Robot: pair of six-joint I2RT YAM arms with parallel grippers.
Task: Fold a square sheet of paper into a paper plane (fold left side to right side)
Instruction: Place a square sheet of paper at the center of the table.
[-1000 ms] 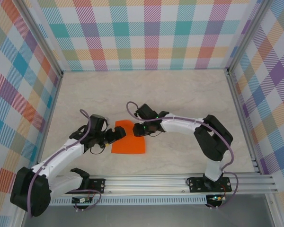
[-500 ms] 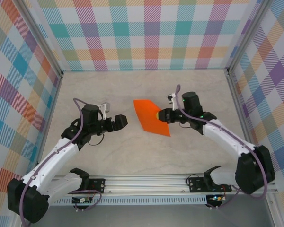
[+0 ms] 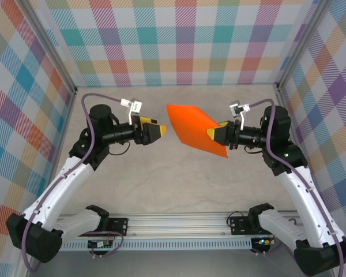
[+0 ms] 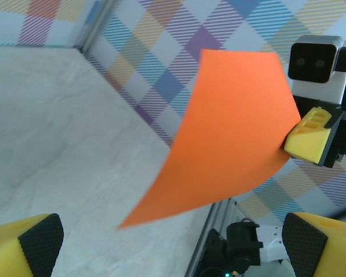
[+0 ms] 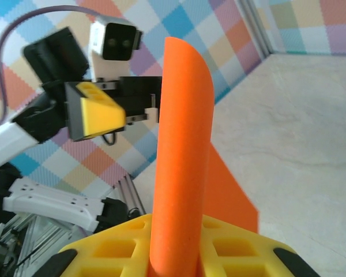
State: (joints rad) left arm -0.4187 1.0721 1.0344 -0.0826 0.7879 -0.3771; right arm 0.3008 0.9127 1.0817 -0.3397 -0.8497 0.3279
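Observation:
The square sheet of paper (image 3: pixel 191 127), bright orange, hangs in the air above the table's middle, bent over in a soft curl. My right gripper (image 3: pixel 218 134) is shut on its right edge; the right wrist view has the sheet (image 5: pixel 181 144) rising from between the yellow fingers (image 5: pixel 104 257). My left gripper (image 3: pixel 160 131) stands open a short way left of the sheet, facing it, apart from it. In the left wrist view the sheet (image 4: pixel 230 144) floats ahead of the open fingertips (image 4: pixel 40 239). The paper plane is out of view.
The marbled tabletop (image 3: pixel 179 184) lies below both arms. Checked walls (image 3: pixel 179 40) close the back and sides. An aluminium rail (image 3: pixel 219 222) with the arm bases runs along the near edge.
Both arms rose from the table. My right gripper carried the orange sheet up and toward the back right. The left gripper moved up and toward the back, open.

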